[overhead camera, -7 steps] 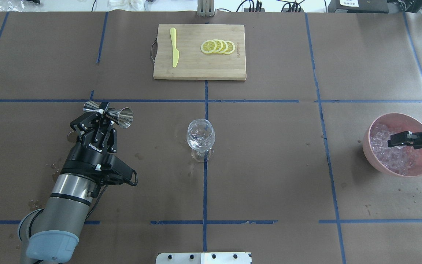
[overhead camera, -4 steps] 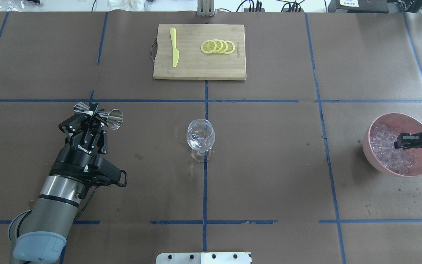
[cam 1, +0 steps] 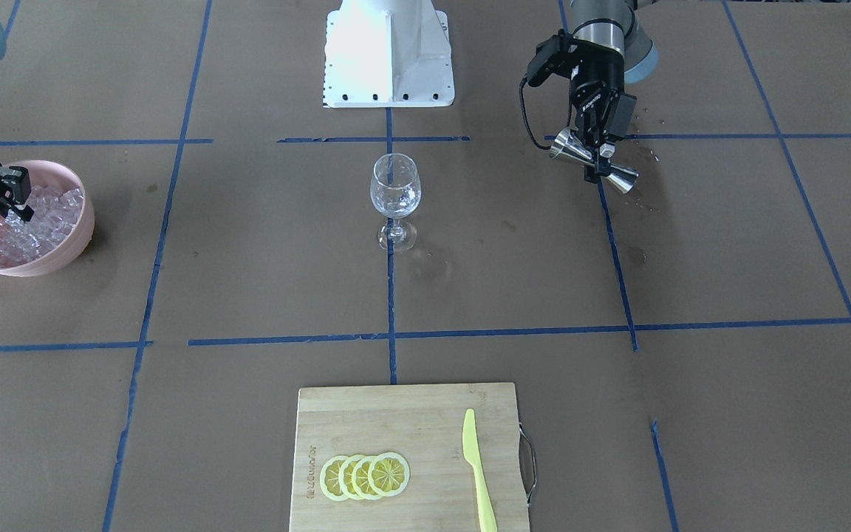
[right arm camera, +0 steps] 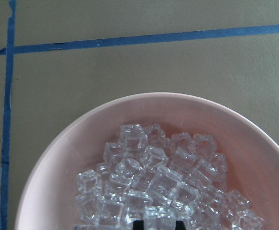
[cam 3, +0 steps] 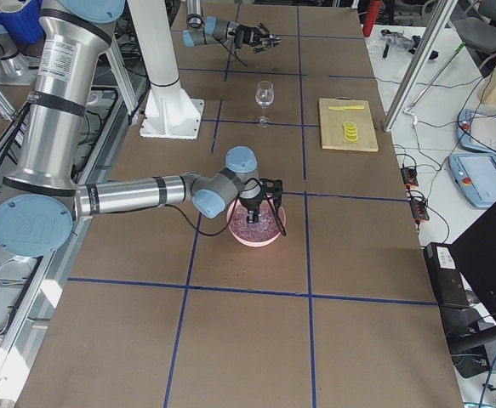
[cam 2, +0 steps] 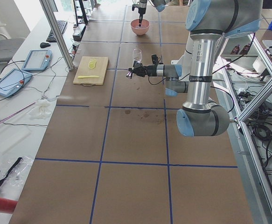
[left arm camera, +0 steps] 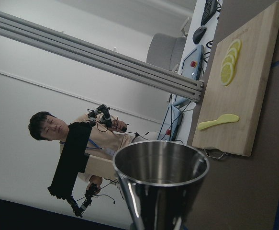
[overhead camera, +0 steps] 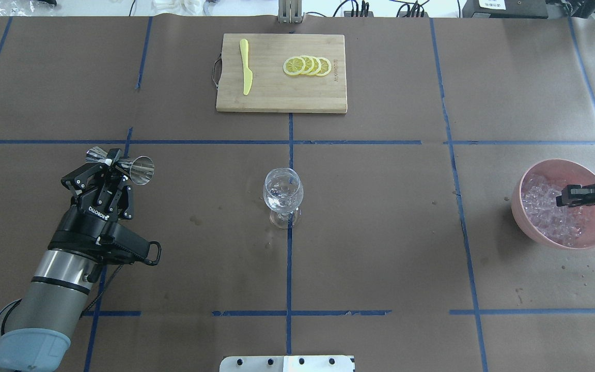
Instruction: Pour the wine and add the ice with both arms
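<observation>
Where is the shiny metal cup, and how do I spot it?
Find the wine glass in the table's middle. In the overhead view, the left gripper off to its left holds the metal cup sideways. Unlike the clear glass, it is shiny steel, shaped like two cones joined tip to tip.

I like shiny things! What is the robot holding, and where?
The left end effector holds the metal measuring cup by its narrow middle. The right end effector is in the ice; its hold cannot be told.
</observation>
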Controlling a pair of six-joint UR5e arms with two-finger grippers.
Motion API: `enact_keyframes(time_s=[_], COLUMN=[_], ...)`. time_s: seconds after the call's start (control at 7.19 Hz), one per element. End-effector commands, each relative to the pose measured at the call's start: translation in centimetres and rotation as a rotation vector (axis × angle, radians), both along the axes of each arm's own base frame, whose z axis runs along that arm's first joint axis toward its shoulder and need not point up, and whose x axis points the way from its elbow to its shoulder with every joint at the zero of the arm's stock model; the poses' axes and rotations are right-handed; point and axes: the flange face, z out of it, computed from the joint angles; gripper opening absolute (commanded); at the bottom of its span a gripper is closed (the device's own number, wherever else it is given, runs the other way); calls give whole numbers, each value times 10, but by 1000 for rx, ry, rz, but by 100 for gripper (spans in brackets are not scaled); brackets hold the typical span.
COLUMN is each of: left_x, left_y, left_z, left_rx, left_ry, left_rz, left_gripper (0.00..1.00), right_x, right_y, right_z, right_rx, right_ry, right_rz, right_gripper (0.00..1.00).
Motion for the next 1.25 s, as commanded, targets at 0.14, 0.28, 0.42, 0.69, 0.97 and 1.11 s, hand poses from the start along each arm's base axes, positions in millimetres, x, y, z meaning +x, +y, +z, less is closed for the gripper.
enact_keyframes(time_s=[0.14,0.28,0.42,0.69,0.97,1.11], left_x=[-25,-27,-26,-32,-33,-26], left_y=[4,5,7,11,13,11], left_z=[27,30,42,54,57,77], left_rx=[14,-1,-50,-88,-134,-178], left_ry=[93,181,349,484,695,783], left_rz=[3,6,77,123,165,160], left_gripper=[0,0,0,0,0,0], right_x=[8,8,7,8,8,8], right_y=[-2,-3,-3,-4,-5,-5], right_z=[-22,-24,-25,-26,-32,-33], right_rx=[27,32,33,36,43,45], right_ry=[-25,-28,-29,-31,-37,-38], right_rz=[15,15,15,18,21,21], right_gripper=[0,0,0,0,0,0])
